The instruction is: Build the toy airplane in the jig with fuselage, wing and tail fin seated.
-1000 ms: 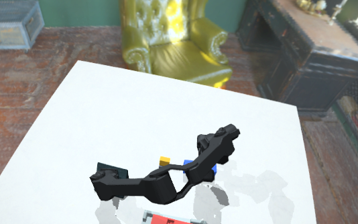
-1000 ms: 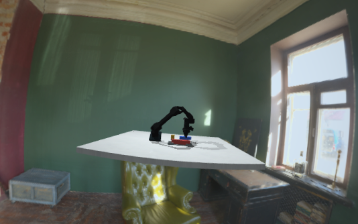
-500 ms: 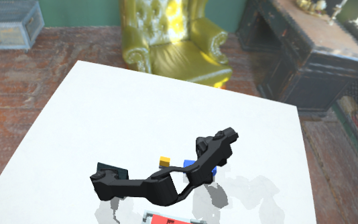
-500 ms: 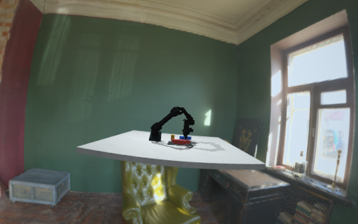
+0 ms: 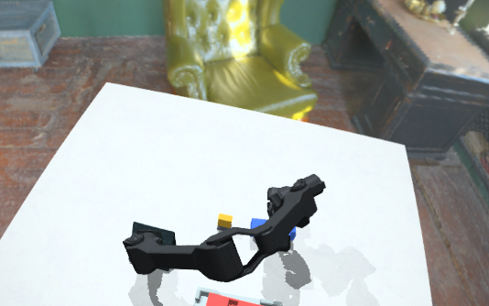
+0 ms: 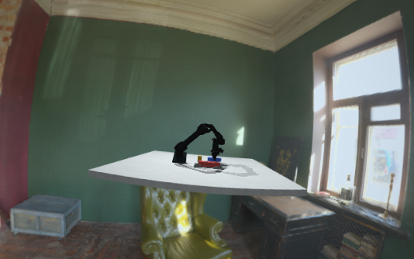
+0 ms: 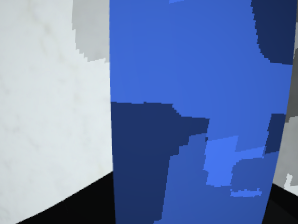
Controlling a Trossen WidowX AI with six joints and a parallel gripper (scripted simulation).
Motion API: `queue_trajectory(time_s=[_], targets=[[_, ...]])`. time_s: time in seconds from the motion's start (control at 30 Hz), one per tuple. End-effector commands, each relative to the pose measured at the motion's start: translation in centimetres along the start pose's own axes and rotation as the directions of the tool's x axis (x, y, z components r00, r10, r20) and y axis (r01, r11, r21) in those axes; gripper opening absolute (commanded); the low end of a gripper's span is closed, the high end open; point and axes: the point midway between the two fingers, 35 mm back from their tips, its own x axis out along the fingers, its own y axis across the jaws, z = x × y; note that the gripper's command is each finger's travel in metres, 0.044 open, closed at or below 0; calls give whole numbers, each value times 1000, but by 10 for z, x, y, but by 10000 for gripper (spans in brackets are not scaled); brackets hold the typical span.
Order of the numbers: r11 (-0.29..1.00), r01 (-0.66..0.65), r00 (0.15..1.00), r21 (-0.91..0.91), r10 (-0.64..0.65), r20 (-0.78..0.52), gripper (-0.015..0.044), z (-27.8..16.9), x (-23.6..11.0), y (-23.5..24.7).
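Note:
The blue wing [image 5: 257,223] [image 6: 212,160] [image 7: 193,96] fills the wrist view, a flat slab over the white table [image 5: 157,151] [image 6: 152,170]. My gripper [image 6: 214,153] points down at it and is shut on it; its dark fingers show at the lower corners of the wrist view. In the top view the arm hides the fingers. The yellow tail fin [image 5: 224,221] [image 6: 199,158] lies on the table just left of the wing. The red fuselage [image 5: 230,301] [image 6: 209,164] sits in the grey jig [image 5: 200,293] at the near edge, partly cut off.
The arm's base [image 5: 154,234] stands on the table left of the parts, and the arm reaches over them. Beyond the table are a green armchair [image 5: 244,60] and a dark desk [image 5: 431,82].

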Motion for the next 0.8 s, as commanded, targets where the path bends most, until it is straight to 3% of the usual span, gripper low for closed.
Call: queue_trajectory(time_s=[0.0,0.77], targets=[[1000,-10,1000,8,10,22,0,3,-6,2],[1000,-28,999,13,27,35,0,10,-72,6]])
